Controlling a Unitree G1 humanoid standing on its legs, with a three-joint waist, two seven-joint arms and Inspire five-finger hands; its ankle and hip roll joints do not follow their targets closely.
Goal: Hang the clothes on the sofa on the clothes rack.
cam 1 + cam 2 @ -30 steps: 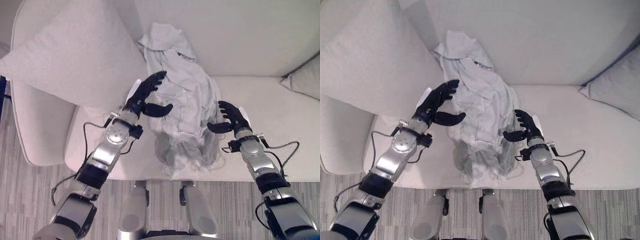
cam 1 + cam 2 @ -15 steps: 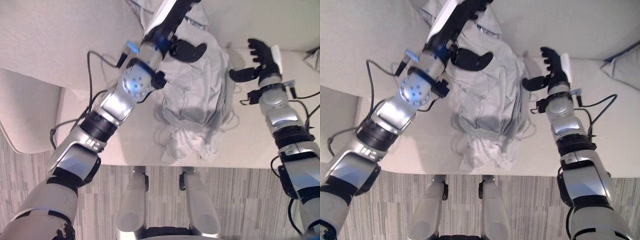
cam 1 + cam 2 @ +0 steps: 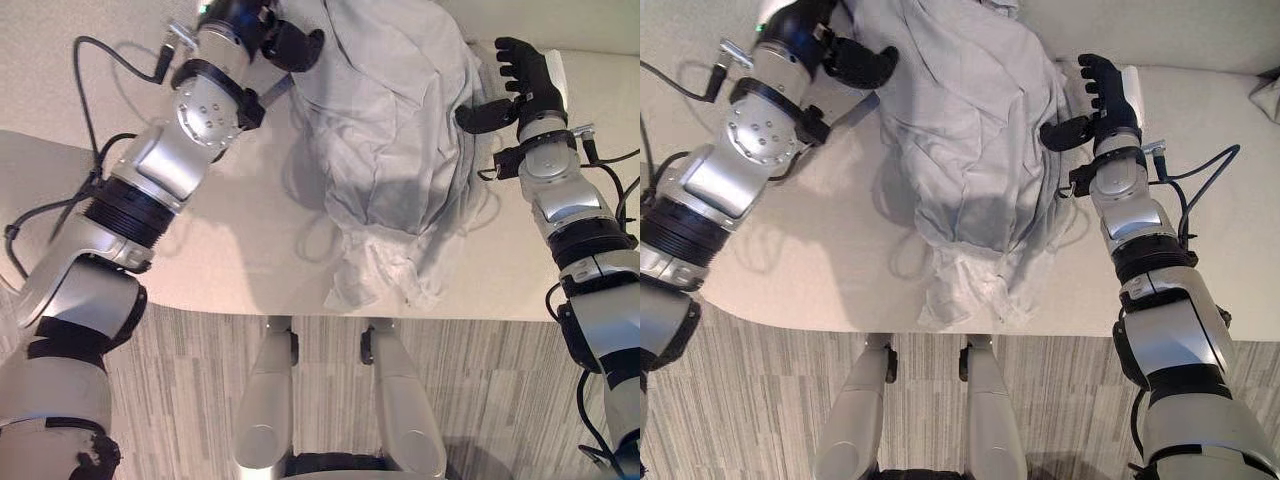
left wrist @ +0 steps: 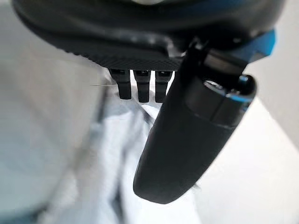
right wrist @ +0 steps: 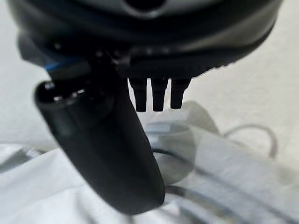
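Pale grey cloth, a crumpled garment (image 3: 385, 150), lies heaped on the seat of a cream sofa (image 3: 230, 250), its lower folds trailing almost to the seat's front edge. Its upper part runs up toward the backrest at the top of the head views.

At the garment's upper left side is the left hand (image 3: 285, 40), its thumb pointing across toward the cloth; the fingers run past the top edge of the head views. In the left wrist view the left hand (image 4: 187, 135) shows its thumb standing apart from straight fingers, with pale cloth beyond them, so it is spread wide and grips nothing that can be seen.

On the garment's right side is the right hand (image 3: 1102, 100), fingers straight and pointing up the seat, thumb stretched sideways so that its tip is at the cloth's right edge. The right wrist view shows the right hand (image 5: 107, 154) likewise spread, thumb well apart from the fingers, with folds of the garment below it.

Striped grey flooring (image 3: 200, 390) lies in front of the sofa.
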